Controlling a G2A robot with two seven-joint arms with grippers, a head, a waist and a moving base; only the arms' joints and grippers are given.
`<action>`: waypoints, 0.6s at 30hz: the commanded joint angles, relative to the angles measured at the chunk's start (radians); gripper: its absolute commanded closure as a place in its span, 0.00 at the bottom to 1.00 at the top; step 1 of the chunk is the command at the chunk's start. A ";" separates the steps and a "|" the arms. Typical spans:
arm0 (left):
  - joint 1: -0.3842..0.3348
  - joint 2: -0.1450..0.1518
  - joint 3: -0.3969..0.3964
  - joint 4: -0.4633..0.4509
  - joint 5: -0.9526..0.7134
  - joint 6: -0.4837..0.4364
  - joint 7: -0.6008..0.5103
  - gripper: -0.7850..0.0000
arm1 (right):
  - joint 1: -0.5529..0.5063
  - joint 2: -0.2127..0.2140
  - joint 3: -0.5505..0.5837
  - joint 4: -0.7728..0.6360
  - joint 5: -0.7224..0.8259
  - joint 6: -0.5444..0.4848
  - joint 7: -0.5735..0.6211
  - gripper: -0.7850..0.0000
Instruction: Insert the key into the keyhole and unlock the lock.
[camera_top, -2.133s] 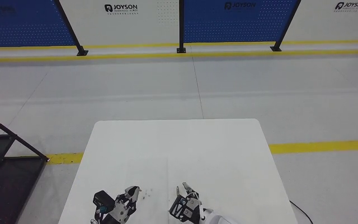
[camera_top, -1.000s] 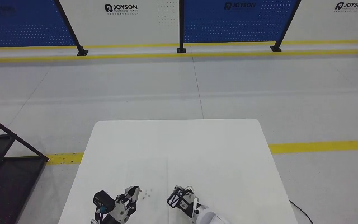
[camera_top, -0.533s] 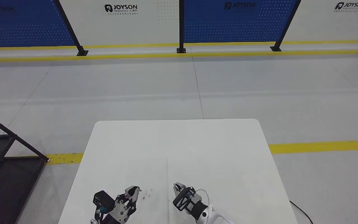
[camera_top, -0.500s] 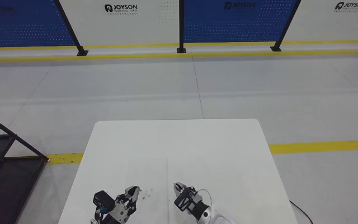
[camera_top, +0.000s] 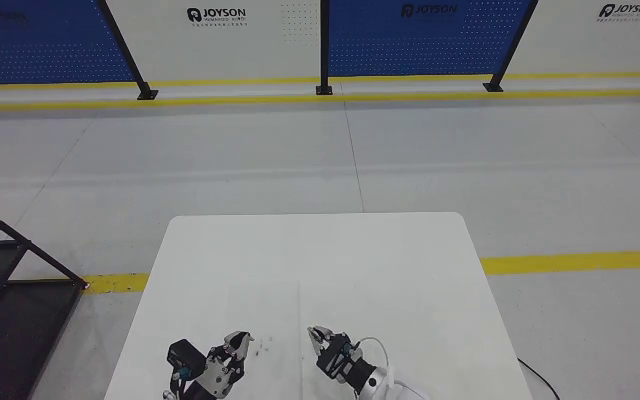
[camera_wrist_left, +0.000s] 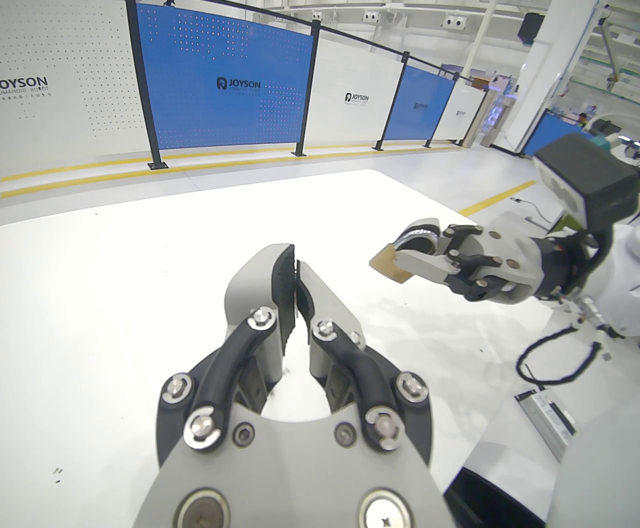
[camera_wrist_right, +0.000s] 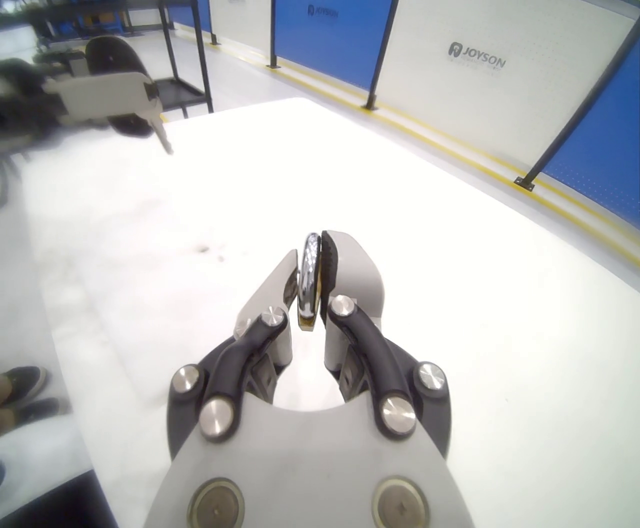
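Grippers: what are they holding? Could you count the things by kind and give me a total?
key: 1, in the left gripper
padlock: 1, in the right gripper
total: 2

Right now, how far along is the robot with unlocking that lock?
Done: both things are off the table. The left tool is shut on the key, and the right tool is shut on the lock, gripping it by its shackle. In hand: they are held apart, and the key is not in the lock. Left: line them up, push the key in, turn it.
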 joint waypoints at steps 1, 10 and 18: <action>-0.018 -0.002 0.017 0.004 -0.045 -0.019 0.003 1.00 | 0.008 -0.005 -0.004 -0.006 0.074 -0.014 -0.036 1.00; -0.084 -0.009 0.075 0.032 -0.217 -0.169 0.039 1.00 | 0.060 0.000 0.056 0.051 0.572 -0.485 -0.183 1.00; -0.160 -0.015 0.143 0.087 -0.476 -0.392 0.028 1.00 | 0.122 -0.006 0.028 0.149 0.774 -0.795 -0.254 1.00</action>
